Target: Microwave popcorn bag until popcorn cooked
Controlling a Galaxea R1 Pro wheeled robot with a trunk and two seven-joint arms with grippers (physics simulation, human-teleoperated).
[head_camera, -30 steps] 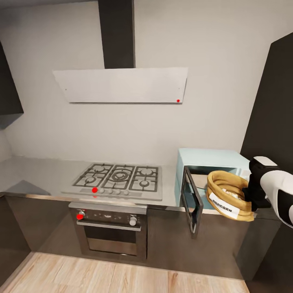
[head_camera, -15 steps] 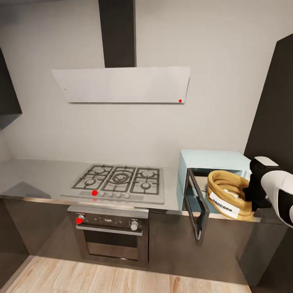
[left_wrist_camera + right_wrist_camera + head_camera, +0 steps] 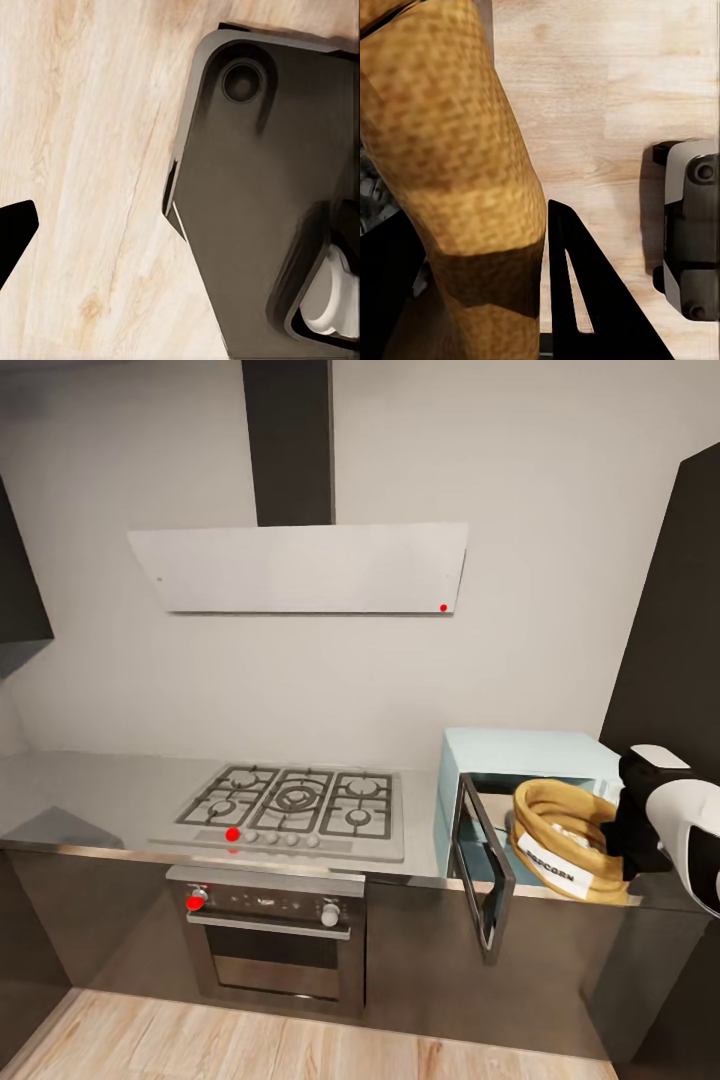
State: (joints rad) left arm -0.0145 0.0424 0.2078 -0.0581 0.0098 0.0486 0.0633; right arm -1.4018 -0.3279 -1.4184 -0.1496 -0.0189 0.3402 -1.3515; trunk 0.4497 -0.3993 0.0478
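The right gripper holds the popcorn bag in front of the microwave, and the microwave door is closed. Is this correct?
Not quite. In the head view the microwave door stands open, swung out to the left. The rest holds: the right gripper grips the popcorn bag at the opening.

white rounded forearm (image 3: 690,822), black tool (image 3: 628,830), dk grey base (image 3: 255,187)

The small golden-brown woven popcorn bag (image 3: 562,842) has a white label; the boxy microwave (image 3: 520,760) is light blue.
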